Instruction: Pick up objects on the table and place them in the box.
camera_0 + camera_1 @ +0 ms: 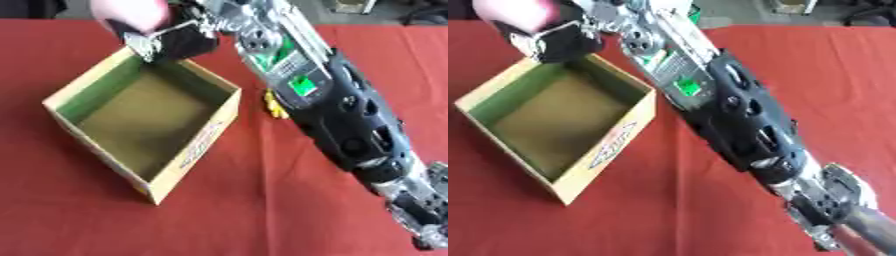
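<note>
An open cardboard box point(194, 150) stands on the red table, and I see nothing inside it. My right arm reaches in from the lower right across the table to the box's far corner. There my right hand point(171, 39) is curled round a pale pink rounded object point(131, 15), held just above the box's far rim. Much of the pink object is blurred and partly cut off by the top edge. A small yellow thing point(276, 106) lies on the cloth right of the box, half hidden by my forearm. My left hand shows in neither view.
The red tablecloth point(262, 210) spreads around the box on all sides. My right forearm point(737, 120) crosses the table diagonally just right of the box. Dark items show beyond the table's far edge.
</note>
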Tool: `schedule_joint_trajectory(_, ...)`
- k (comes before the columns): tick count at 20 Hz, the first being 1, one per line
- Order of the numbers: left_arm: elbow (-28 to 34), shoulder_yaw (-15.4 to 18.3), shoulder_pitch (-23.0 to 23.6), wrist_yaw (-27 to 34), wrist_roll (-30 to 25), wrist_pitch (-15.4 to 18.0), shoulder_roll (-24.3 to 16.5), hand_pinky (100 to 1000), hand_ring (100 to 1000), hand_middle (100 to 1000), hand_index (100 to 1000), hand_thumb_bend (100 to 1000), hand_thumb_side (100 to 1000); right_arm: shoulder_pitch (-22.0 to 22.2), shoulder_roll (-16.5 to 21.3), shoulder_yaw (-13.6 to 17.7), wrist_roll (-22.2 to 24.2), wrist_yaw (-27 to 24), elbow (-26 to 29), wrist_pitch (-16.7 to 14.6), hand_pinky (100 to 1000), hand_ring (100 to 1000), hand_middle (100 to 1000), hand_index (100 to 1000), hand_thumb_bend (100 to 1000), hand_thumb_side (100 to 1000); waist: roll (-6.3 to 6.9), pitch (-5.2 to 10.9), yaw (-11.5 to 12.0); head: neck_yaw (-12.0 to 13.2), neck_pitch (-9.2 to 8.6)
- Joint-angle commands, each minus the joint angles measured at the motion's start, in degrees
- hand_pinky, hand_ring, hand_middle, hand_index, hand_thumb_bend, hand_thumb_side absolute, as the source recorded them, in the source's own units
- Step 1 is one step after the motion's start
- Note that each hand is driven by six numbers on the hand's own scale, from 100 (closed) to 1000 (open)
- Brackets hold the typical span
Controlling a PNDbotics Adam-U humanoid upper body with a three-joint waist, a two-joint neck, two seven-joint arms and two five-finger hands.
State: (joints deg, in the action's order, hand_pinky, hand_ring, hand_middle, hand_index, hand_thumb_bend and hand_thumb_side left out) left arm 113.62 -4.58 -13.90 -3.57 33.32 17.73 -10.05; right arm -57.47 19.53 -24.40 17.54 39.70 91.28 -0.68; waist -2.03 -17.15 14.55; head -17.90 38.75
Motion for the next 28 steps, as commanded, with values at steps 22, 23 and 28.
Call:
schedule_joint_trajectory(22,0.97,-0.38,-1.24,0.31,0.20,1.03,-0.46,709,576,648,765,100,913,-1.05,-5.14,-1.00,14.00,15.03,-14.84,-17.09,660,843,788,876,198,667,0.35,0.15,0.28,-0.94,-0.75)
schedule_joint_trajectory(23,0.97,-0.37,-1.20,0.32,0.20,0.99,-0.45,709,576,648,765,100,914,-1.16,-5.08,-0.82,14.33,15.15,-14.55,-17.19,668,856,808,899,296,681,0.34,0.13,0.25,-0.91,-0.74)
schedule_joint_trajectory(28,0.97,-0.41,-1.01,0.33,0.03,0.73,-0.33,709,576,648,764,100,910,-1.56,-4.67,-0.44,16.41,15.39,-13.28,-17.90,676,863,834,936,464,642,0.36,0.08,0.04,-0.88,-0.73)
